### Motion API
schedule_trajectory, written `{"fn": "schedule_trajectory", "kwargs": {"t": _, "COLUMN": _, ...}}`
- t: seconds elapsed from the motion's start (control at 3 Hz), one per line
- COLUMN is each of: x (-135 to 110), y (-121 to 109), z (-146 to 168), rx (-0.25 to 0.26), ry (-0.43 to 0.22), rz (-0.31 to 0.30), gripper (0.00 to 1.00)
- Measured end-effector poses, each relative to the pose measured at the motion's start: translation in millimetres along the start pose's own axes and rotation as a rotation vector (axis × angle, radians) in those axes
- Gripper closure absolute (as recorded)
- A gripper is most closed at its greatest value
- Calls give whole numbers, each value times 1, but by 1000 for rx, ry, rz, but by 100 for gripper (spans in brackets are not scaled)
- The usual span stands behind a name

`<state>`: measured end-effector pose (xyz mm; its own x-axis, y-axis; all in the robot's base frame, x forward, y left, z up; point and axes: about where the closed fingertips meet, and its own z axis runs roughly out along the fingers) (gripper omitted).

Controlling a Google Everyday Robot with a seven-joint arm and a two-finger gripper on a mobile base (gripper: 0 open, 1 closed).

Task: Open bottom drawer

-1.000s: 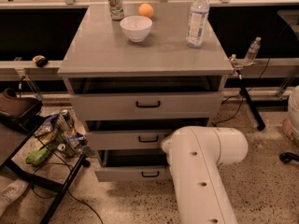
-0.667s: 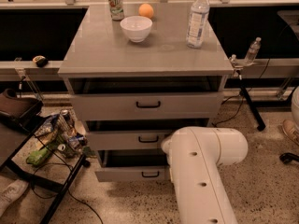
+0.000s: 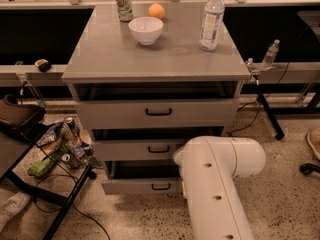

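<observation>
I am seeing nothing shifting since a second ago: the grey cabinet (image 3: pixel 115 59) is standing as before, the white arm (image 3: pixel 220 184) is reaching in low at its right front in the same pose, and the bottom drawer (image 3: pixel 130 186), lowest of three, is sitting partly pulled out, no farther than then. I am judging the pull as paused, with travel perhaps left. The gripper is hiding behind the arm, right of the black handle (image 3: pixel 161 186), so I cannot tell whether it is open or closed.
</observation>
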<state>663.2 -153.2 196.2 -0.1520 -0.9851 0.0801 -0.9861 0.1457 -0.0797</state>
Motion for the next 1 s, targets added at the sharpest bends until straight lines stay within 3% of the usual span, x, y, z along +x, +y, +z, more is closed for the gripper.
{"fn": "schedule_trajectory", "kwargs": {"t": 0.67, "x": 28, "y": 75, "z": 8, "rx": -88, "ry": 13, "rz": 51, "gripper": 42}}
{"fn": "schedule_trajectory", "kwargs": {"t": 1.0, "x": 32, "y": 87, "z": 4, "rx": -102, "ry": 19, "rz": 55, "gripper": 65}}
